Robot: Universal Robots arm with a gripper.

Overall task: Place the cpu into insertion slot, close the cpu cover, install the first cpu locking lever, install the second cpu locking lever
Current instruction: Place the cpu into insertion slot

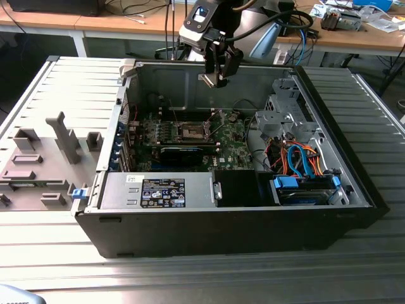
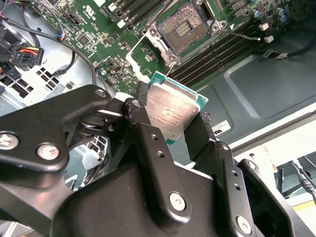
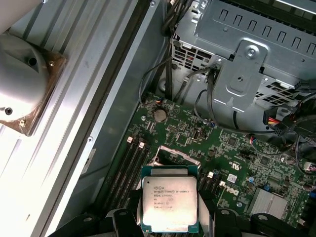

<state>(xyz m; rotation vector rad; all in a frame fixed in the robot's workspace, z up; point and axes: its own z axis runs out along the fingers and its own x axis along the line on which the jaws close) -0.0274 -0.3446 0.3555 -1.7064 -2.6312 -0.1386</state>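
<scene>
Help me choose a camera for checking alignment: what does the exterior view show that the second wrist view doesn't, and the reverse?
Exterior view: the open computer case, its drive cage with orange and blue cables, and a grey fixture board at the exterior view's left. Second wrist view: the cpu with its silvery top and green edge, and the insertion slot with its dark centre, close up. Both: the pincer shut on the cpu, apart from the insertion slot.

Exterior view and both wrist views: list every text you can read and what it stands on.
None can be read for certain.
cpu top, held in the claw: several printed lines, too small.
Black label on the silver box: too small.
Green board, white markings: too small.
</scene>
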